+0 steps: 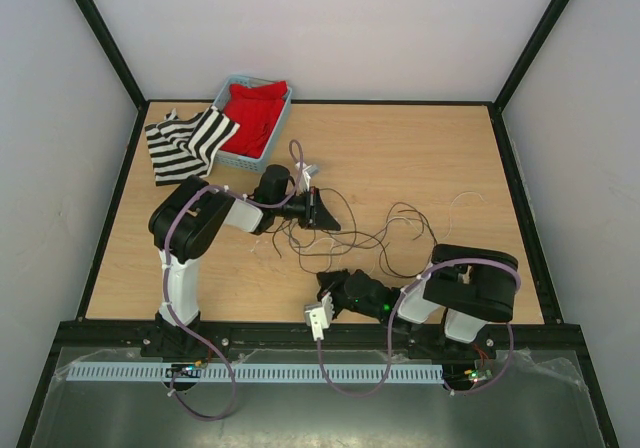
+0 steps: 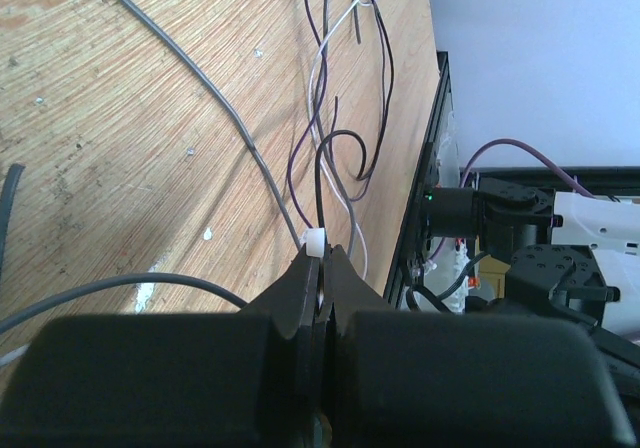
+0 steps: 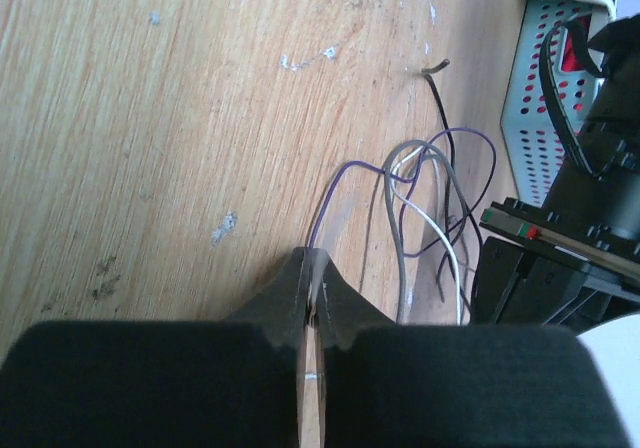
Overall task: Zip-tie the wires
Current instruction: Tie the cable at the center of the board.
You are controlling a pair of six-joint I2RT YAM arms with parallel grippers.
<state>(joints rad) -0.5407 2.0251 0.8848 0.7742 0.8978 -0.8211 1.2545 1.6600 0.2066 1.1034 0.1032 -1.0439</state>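
Note:
The wires [image 1: 390, 233] lie in loose dark and pale loops across the middle of the wooden table, between my two grippers. My left gripper [image 1: 325, 211] is shut on the zip tie [image 2: 314, 240]. Only the tie's small white head shows, poking out at the fingertips of that gripper [image 2: 325, 253], with a dark strand rising from it. My right gripper [image 1: 325, 290] hangs low near the table's front edge. In its wrist view the right gripper [image 3: 318, 258] has its tips pinched on a purple wire [image 3: 330, 203], which runs off toward the tangle of wires [image 3: 420, 168].
A light-blue basket [image 1: 280, 123] holding a red cloth [image 1: 258, 108] stands at the back left. A black-and-white striped cloth [image 1: 185, 143] lies beside it. The basket [image 3: 540, 88] also shows at the right of the right wrist view. Black frame rails border the table.

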